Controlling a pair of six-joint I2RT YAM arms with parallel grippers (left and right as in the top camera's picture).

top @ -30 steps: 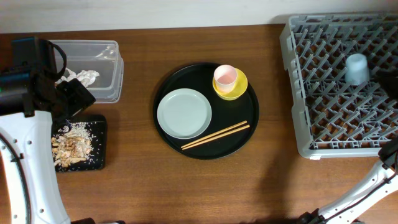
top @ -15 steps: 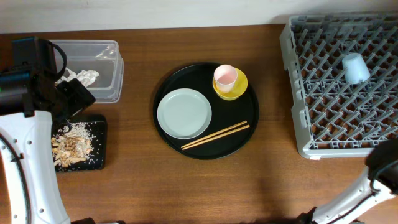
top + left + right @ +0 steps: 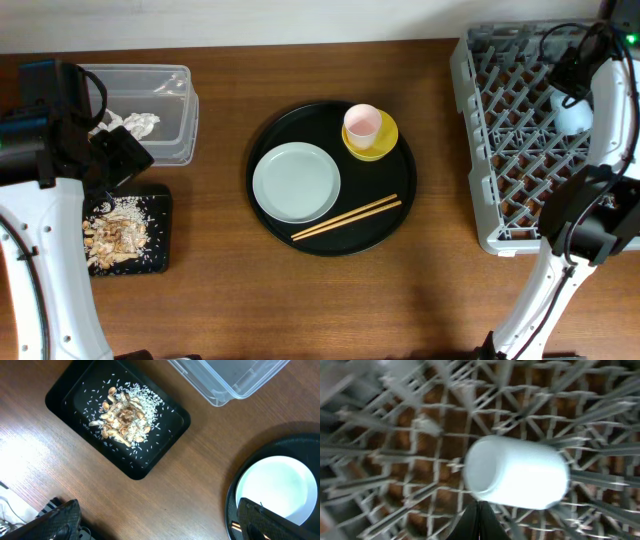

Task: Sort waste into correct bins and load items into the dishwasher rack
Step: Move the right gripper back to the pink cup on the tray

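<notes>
- We see the left hand [image 3: 157, 505] to the left of the round black tray [image 3: 290, 125], fingers spread wide and empty, above the bench [image 3: 220, 300].
- Left of that tray lies the flat black tray [image 3: 70, 405] with food scraps [image 3: 122, 420]; behind it is the clear tub [image 3: 170, 110] holding napkins [image 3: 135, 123].
- On the round tray are the plate [image 3: 296, 182], chopsticks [image 3: 345, 217] and the pink cup [image 3: 361, 123] in the yellow bowl [image 3: 380, 147].
- To its right, the rack [image 3: 480, 150] holds the light blue cup [image 3: 517, 472]; the right hand [image 3: 479, 512], fingers pressed together and empty, points at it.

A large round black serving tray [image 3: 350, 240] rests on the middle of the brown wooden table [image 3: 220, 300].
</notes>
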